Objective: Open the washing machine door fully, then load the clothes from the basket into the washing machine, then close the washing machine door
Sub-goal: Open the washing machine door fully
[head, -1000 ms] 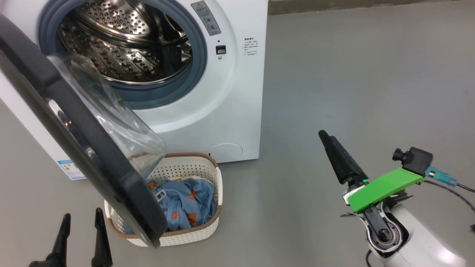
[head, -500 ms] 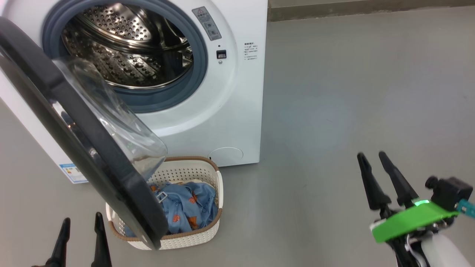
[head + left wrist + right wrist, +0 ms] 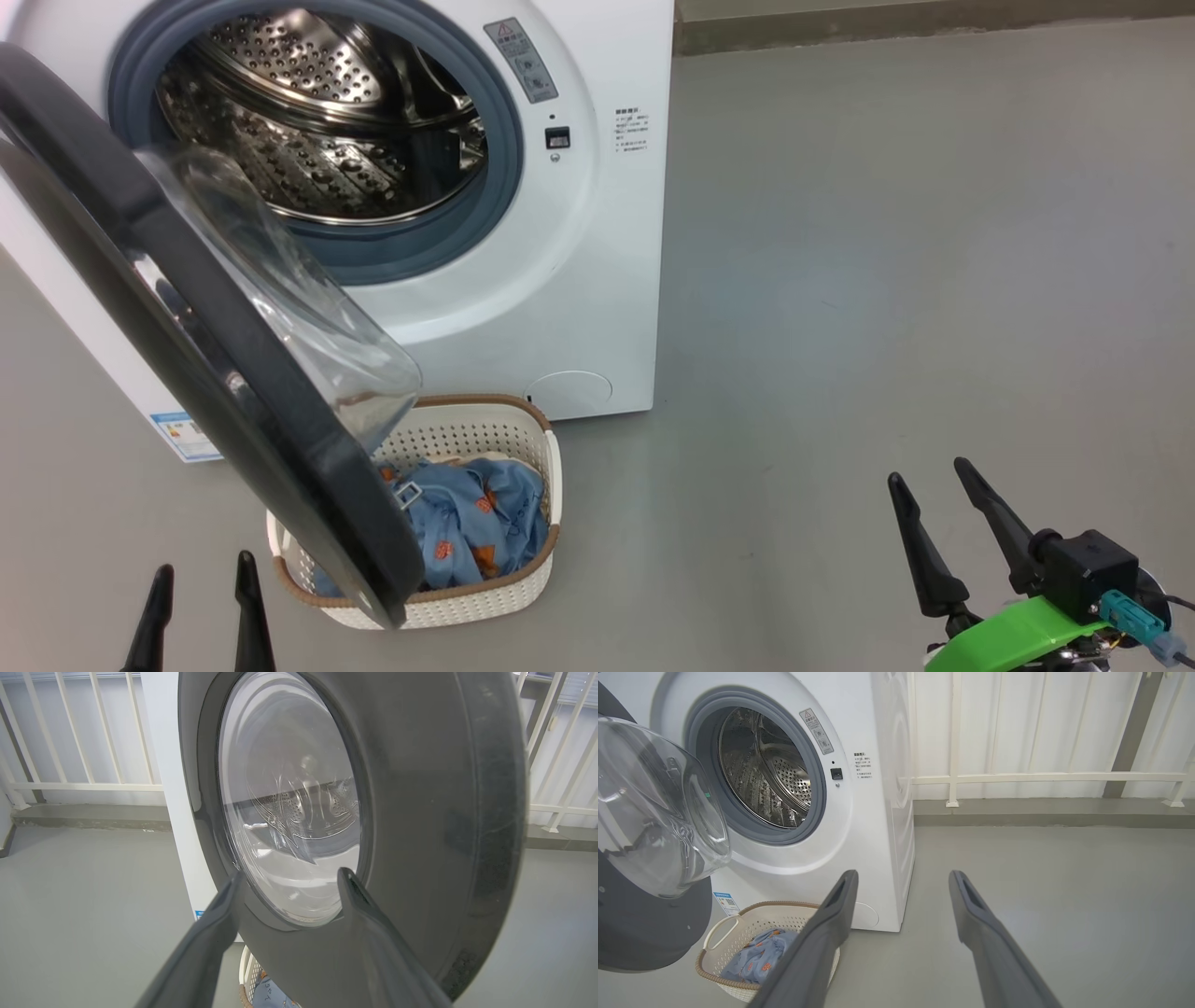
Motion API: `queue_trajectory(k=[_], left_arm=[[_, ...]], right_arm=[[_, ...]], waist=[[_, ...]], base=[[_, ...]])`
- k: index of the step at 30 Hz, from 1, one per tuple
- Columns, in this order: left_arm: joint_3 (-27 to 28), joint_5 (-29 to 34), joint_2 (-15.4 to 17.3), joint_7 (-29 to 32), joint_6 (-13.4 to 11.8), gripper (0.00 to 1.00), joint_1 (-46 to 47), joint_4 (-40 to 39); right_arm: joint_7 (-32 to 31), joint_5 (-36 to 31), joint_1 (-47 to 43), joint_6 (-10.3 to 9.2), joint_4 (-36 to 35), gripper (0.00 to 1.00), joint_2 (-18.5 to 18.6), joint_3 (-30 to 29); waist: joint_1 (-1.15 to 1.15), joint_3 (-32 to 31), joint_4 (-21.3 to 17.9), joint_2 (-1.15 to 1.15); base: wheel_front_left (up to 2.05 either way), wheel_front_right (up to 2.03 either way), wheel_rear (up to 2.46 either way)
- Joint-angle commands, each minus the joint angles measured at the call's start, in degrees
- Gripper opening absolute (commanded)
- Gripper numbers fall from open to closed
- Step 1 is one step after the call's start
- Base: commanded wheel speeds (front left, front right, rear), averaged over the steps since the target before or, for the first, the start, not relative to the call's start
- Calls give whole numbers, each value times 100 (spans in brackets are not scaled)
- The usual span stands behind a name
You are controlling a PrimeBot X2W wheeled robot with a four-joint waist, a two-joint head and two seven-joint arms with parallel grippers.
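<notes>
Since both pairs of fingers stand spread wide with nothing between them, loading has not begun. Nearest the robot, the left fingers (image 3: 250, 616) point at the outer face of the door (image 3: 299, 467), close to it. The right fingers (image 3: 922, 551) hang over bare floor (image 3: 794, 373), well apart from everything else.

Beyond the left fingers the door stands swung out from the washer (image 3: 579, 280), its lower edge overhanging the left side of the basket (image 3: 467, 607). Whether it has reached its full swing is hard to judge from these angles. The basket sits on the floor just in front of the washer, with the blue patterned clothes (image 3: 476, 523) piled inside it. Farther back, the drum (image 3: 317, 140) looks empty.

The opening seems done or nearly so. Moving the clothes into the drum and shutting the door are both left.
</notes>
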State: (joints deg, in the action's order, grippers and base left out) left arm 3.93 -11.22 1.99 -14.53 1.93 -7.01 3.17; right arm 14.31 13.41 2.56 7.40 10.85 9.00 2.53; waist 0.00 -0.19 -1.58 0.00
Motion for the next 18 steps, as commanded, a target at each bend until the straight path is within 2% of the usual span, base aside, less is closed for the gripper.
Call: queue_trajectory(k=[1,6,18], left_arm=[[157,55,88,-47,-6,100,118,-169],[61,73,88,-47,50,100,123,-134],[-39,93,88,-47,47,100,90,-81]], right_arm=[[68,-167,17,9,-197,100,2,35],[68,-526,-65,9,-320,100,-111,-119],[69,-845,-135,9,-326,100,-283,-331]], waist=[[0,10,5,0],[0,28,9,0],[0,9,7,0]], base=[[0,0,0],[0,0,0],[0,0,0]])
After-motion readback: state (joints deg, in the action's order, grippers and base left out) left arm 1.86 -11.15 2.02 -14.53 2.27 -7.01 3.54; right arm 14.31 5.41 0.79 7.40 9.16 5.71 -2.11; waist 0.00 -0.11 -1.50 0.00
